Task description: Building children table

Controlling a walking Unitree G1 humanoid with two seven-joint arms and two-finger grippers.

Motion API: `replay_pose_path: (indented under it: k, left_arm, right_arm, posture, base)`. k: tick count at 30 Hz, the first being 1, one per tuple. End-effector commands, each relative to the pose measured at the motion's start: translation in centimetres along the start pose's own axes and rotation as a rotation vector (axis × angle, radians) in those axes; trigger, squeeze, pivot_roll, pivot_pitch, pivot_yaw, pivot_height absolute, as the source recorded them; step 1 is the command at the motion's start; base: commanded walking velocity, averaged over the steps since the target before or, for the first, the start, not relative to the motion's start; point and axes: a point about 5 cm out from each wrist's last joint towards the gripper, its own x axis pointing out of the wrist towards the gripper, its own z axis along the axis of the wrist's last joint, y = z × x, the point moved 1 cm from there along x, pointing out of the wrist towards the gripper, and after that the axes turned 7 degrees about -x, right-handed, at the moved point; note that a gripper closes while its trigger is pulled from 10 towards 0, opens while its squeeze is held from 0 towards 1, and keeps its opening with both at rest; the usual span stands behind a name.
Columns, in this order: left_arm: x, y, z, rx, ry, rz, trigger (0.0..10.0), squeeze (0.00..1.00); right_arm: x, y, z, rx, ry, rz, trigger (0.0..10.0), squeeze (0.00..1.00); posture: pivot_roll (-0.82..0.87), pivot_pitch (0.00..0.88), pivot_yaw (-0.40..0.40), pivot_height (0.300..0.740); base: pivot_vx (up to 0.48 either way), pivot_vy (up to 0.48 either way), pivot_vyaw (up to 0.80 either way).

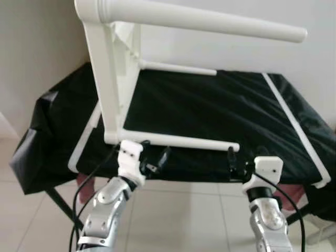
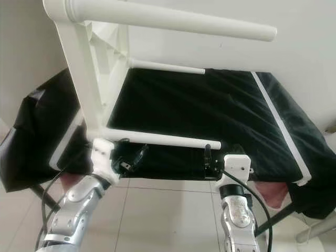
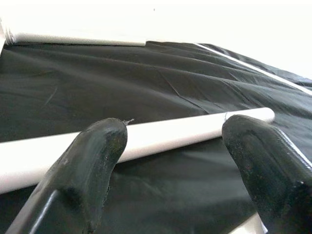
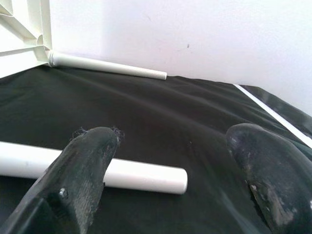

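A white children's table [image 1: 107, 73] lies on its side on a black cloth [image 1: 210, 110]. Its top stands upright at the left and its round legs point right. One upper leg [image 1: 210, 22] juts out high above the cloth. The near lower leg [image 1: 178, 140] rests on the cloth, and a far lower leg [image 1: 178, 67] lies by the wall. My left gripper [image 1: 157, 160] is open just in front of the near leg [image 3: 161, 136], close to the tabletop end. My right gripper [image 1: 233, 163] is open at that leg's free tip [image 4: 146, 178]. Neither holds anything.
White strips [image 1: 294, 123] run along the cloth's right and left edges. A white wall [image 1: 252, 58] stands close behind. Tiled floor [image 1: 178, 215] lies below the front edge, with a dark stand leg [image 1: 60, 205] at the lower left.
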Motion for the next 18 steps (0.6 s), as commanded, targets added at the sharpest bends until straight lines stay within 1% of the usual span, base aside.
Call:
replay_pose_path:
  k: [1,15,18]
  left_arm:
    - [0.03,-0.1,-0.21,-0.012,0.006,-0.002,10.0,0.0]
    - [-0.19,-0.14,-0.31,-0.011,0.009,0.002,10.0,0.0]
    - [-0.23,-0.43,-0.17,-0.008,-0.006,-0.012,10.0,0.0]
  right_arm:
    - [-0.09,-0.08,-0.35,0.001,0.01,-0.003,10.0,0.0]
    - [-0.34,-0.08,-0.69,-0.006,0.025,-0.001,10.0,0.0]
    - [-0.37,0.09,-0.67,-0.01,0.023,0.009,10.0,0.0]
  posture:
    - [0.07,0.0,-0.046,0.74]
    - [0.08,0.0,-0.049,0.74]
    - [0.08,0.0,-0.05,0.74]
  base:
    - [0.251,0.0,0.0]
    - [0.253,0.0,0.0]
    - [0.0,0.0,0.0]
